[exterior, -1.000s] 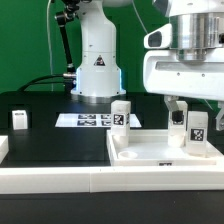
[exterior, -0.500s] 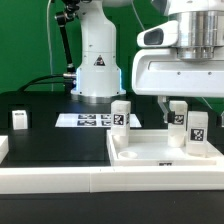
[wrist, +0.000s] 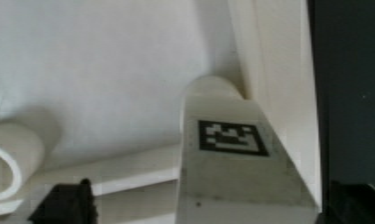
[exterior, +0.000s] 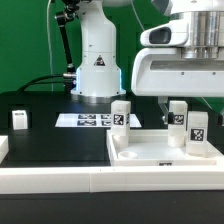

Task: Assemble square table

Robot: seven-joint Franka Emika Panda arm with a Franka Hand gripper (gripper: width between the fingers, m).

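Nearest edge: white rail (exterior: 60, 185) along the front. Behind it the tabletop (exterior: 150, 158) lies flat at the exterior view's right, rim up. Gripper (wrist: 212, 203) fingers are spread wide and straddle the right leg, with a gap on each side. Corner leg (exterior: 120, 115) and middle leg (exterior: 198, 128) stand to the left of it. A lone leg (exterior: 20, 120) stands well apart, with open black table (exterior: 60, 145) between. The marker board (exterior: 88, 120) lies beyond.

white tabletop (exterior: 150, 152), white leg posts (exterior: 120, 114) (black-and-white tags (wrist: 232, 137))
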